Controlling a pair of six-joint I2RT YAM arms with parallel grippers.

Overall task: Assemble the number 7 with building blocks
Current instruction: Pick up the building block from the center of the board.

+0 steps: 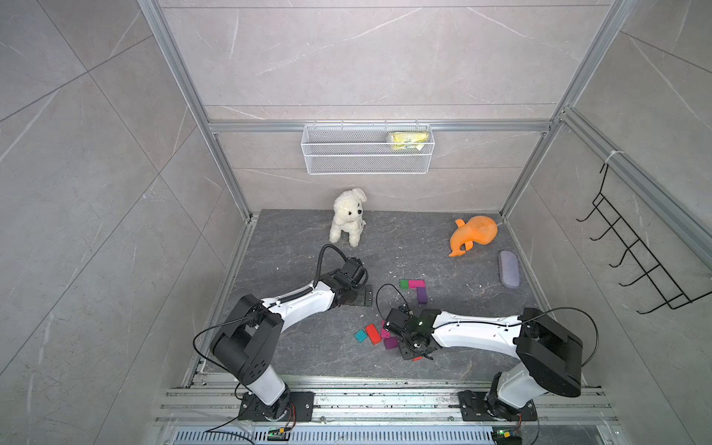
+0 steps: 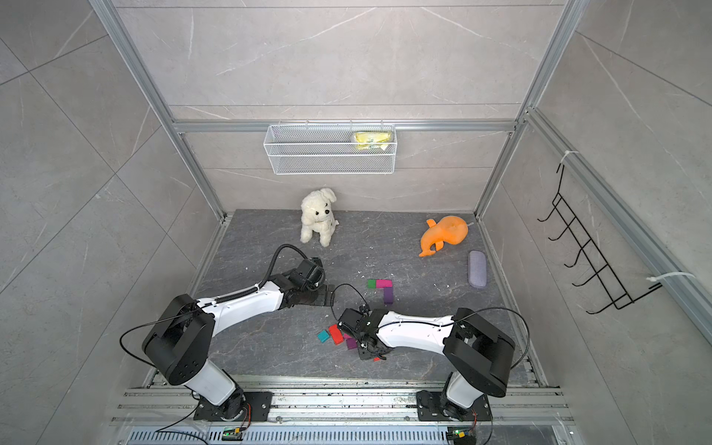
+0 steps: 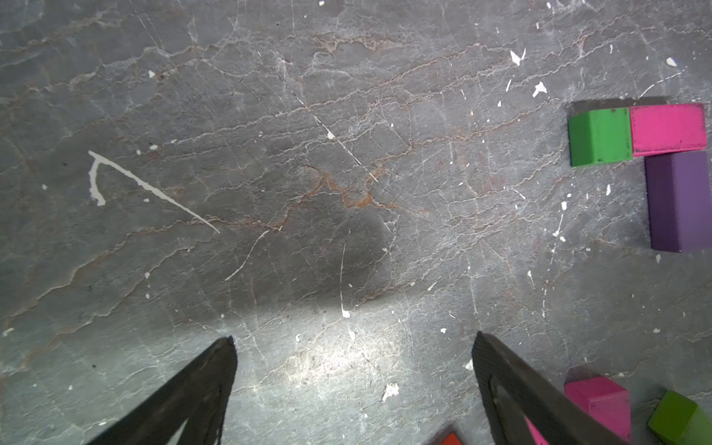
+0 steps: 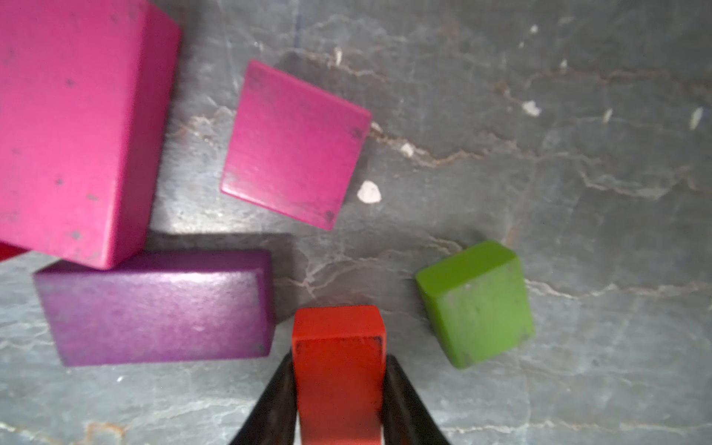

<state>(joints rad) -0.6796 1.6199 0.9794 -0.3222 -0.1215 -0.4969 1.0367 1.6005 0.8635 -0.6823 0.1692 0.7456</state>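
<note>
Three building blocks lie joined on the dark floor: green [image 1: 403, 284], pink [image 1: 417, 284] and purple [image 1: 422, 295], which runs down from the pink one. The left wrist view shows the same green [image 3: 599, 136], pink [image 3: 668, 129] and purple [image 3: 678, 200]. Loose teal [image 1: 361, 336], red [image 1: 373, 333] and purple [image 1: 390, 343] blocks lie nearer the front. My right gripper [image 4: 339, 358] is shut on a small red block [image 4: 339, 385], beside a purple block [image 4: 158, 308], two pink ones [image 4: 293, 146] and a green one [image 4: 476, 304]. My left gripper [image 3: 354, 337] is open over bare floor.
A white plush dog [image 1: 348, 215] and an orange toy [image 1: 472, 235] stand at the back. A grey-lilac case [image 1: 508, 268] lies at the right. A wire basket [image 1: 368, 148] hangs on the back wall and a black hook rack [image 1: 632, 246] on the right wall.
</note>
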